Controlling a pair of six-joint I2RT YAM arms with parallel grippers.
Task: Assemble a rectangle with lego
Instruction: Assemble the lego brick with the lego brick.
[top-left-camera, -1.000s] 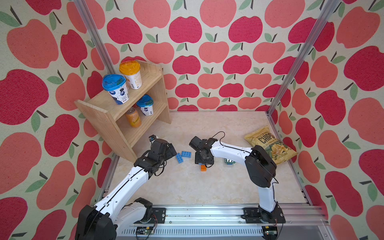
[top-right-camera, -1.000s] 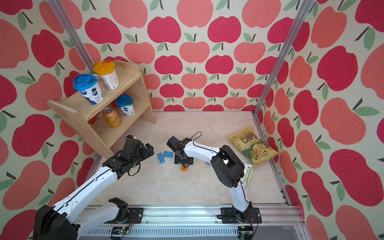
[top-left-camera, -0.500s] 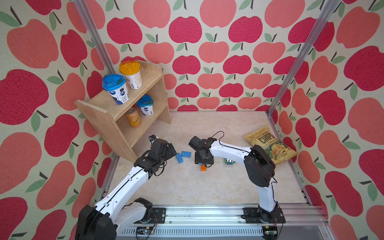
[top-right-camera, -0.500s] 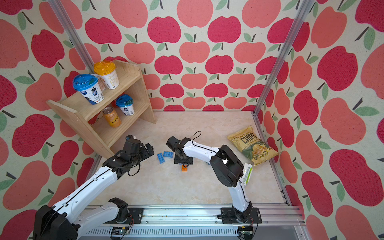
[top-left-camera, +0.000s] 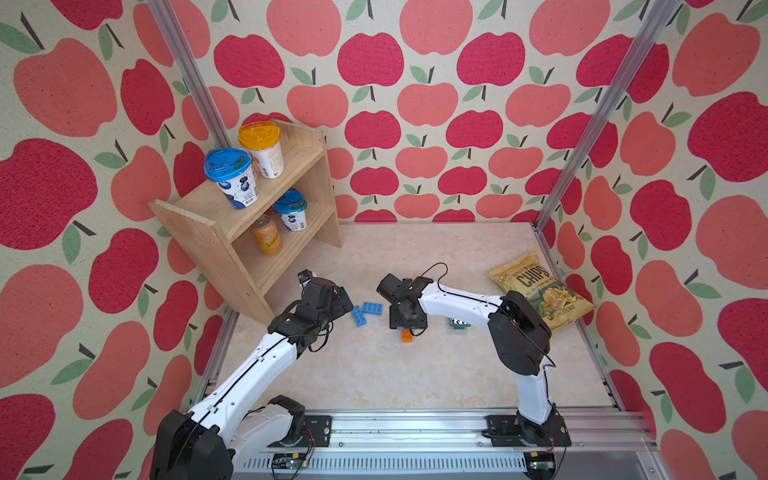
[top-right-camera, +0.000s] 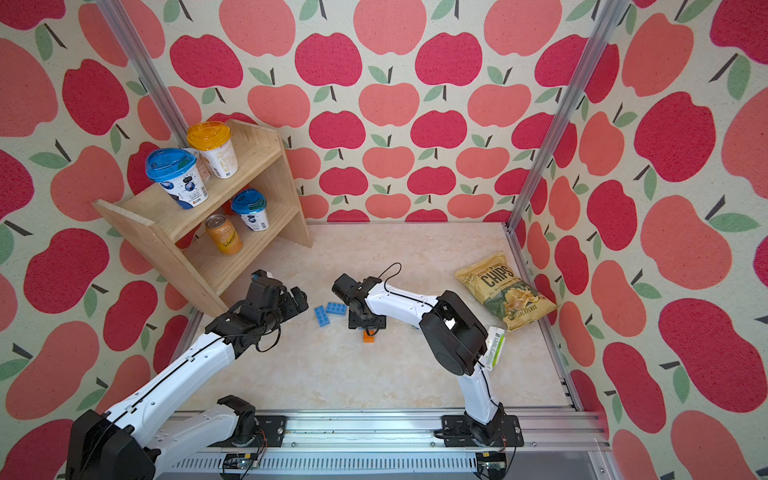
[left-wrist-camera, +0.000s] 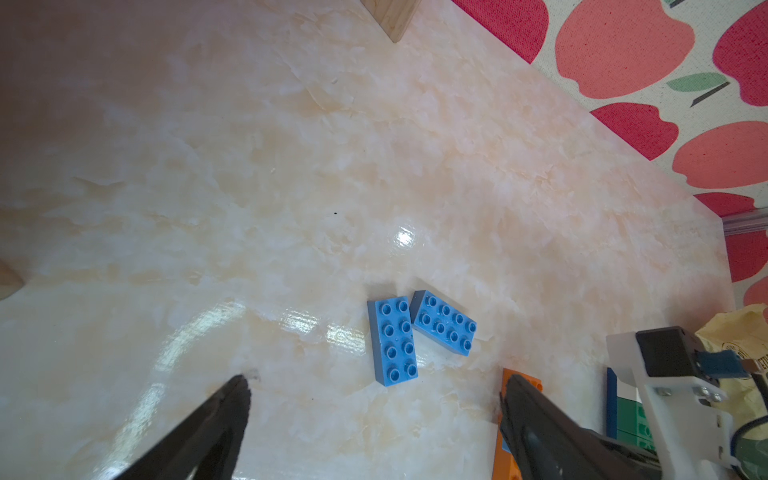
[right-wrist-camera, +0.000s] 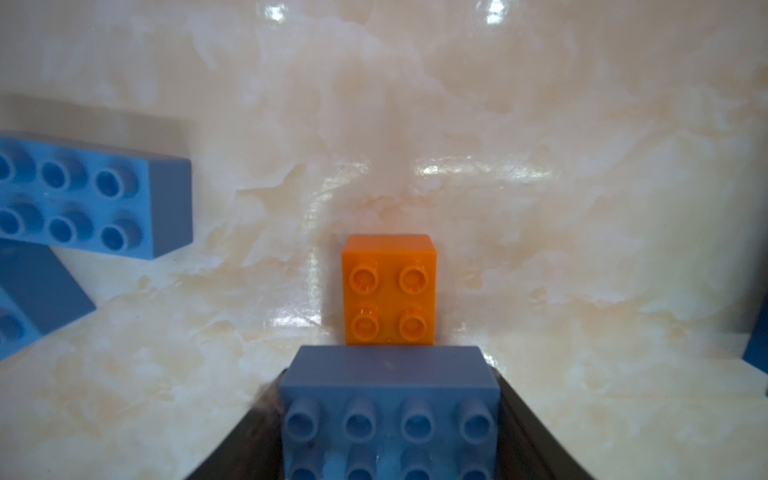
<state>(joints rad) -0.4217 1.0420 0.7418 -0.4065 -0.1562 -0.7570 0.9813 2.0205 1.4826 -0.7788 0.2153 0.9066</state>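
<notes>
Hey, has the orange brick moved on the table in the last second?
No. The orange brick lies in the same spot, with the same gap to the chips bag, in a top view.

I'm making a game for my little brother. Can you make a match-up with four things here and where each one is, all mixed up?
Things:
1. white plastic cup with orange lid
2. orange metal drink can
3. yellow crinkly chips bag
4. orange studded plastic brick

Places:
A. flat on the marble-look table, near the side wall
B. lower board of the wooden shelf
C. by the blue studded brick gripped in the right claw
D. top board of the shelf

Pairs: 1-D, 2-B, 3-A, 4-C
</notes>
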